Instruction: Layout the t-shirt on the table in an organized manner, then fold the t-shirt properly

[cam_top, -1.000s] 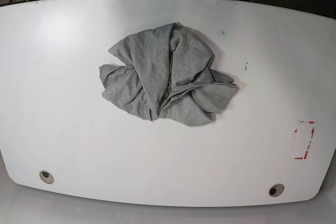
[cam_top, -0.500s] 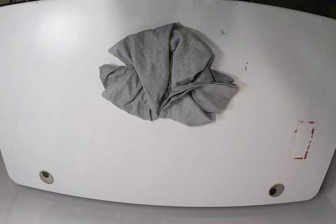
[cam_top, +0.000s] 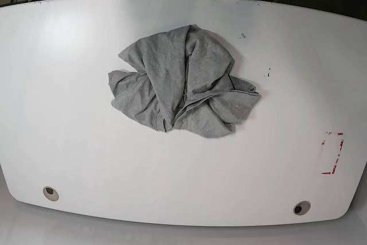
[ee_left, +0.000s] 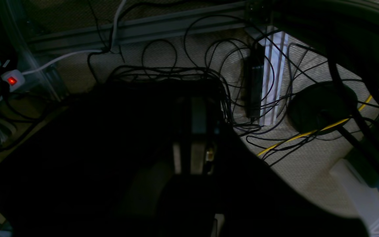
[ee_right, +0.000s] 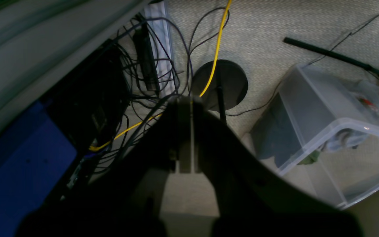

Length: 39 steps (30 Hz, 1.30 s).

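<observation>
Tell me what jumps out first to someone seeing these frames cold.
A crumpled grey t-shirt sits bunched in a heap slightly above the middle of the glossy white table, not laid out at all. Next comes the red dashed rectangle near the table's right edge in the base view. Both wrist cameras look down at floor cables instead of the table, with a clear plastic bin in the right wrist view.

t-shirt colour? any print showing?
Heather grey t-shirt, crumpled on the white table; no print visible. Base view shows it best.
</observation>
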Available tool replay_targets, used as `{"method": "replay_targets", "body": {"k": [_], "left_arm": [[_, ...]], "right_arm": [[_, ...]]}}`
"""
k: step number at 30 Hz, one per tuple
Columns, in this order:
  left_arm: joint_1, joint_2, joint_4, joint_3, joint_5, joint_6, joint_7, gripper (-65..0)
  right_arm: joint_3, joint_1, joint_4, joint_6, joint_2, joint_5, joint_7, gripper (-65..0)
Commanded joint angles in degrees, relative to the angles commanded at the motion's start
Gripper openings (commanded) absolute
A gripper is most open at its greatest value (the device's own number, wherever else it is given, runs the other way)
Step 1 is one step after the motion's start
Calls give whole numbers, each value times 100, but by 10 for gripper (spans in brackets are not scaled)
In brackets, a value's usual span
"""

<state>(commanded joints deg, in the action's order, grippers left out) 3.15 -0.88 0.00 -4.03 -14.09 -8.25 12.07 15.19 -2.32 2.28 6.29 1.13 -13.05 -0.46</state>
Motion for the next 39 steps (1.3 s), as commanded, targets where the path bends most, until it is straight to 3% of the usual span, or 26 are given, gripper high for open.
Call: {"method": "replay_targets", "body": {"k": [39], "left_arm": [[1, -10, 0, 1, 13, 18, -52, -636]], "right_arm": [[-1, -21, 83, 13, -1, 17, -72, -643]]}}
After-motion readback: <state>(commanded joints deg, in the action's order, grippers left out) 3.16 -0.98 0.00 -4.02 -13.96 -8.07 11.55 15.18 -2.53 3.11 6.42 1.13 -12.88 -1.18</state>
